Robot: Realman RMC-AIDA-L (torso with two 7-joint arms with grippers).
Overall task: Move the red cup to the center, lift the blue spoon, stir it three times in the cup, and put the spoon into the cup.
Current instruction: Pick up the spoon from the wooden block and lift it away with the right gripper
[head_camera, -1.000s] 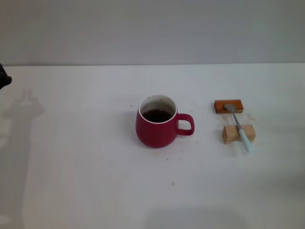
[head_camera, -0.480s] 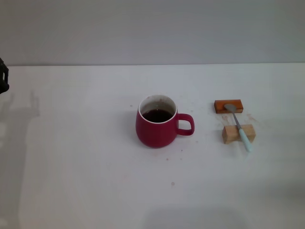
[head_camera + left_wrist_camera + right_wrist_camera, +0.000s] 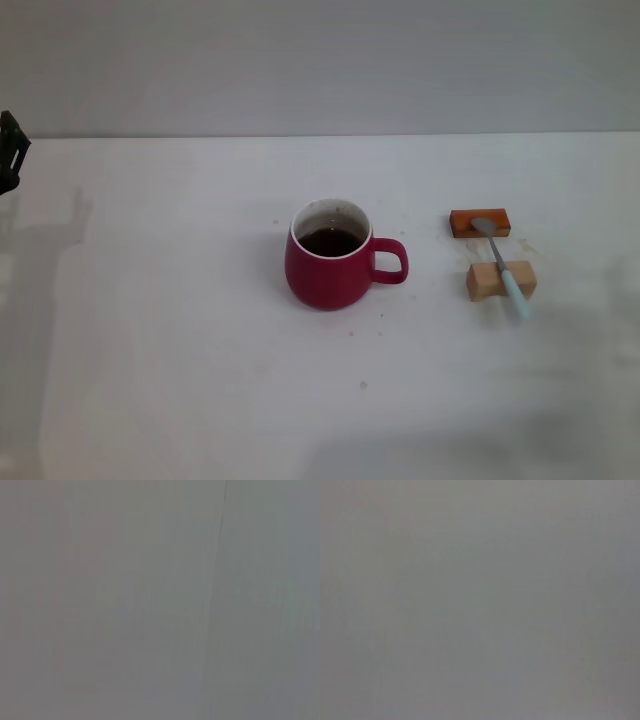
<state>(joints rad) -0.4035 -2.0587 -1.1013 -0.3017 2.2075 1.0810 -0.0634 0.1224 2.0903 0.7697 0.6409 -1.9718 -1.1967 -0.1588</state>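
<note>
White table (image 3: 180,350). Orange block (image 3: 480,222) and tan wooden block (image 3: 499,281) lie close together, well right of the claw at the left edge.

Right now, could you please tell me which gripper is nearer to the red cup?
Left. The left gripper shows only at the head view's far left edge, well away from the red cup. The right gripper is not in view, so its position cannot be compared.

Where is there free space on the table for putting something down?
The table is bare left of the red cup and all along its near side. It is crowded right of the cup: the blue spoon lies across two small blocks.
</note>
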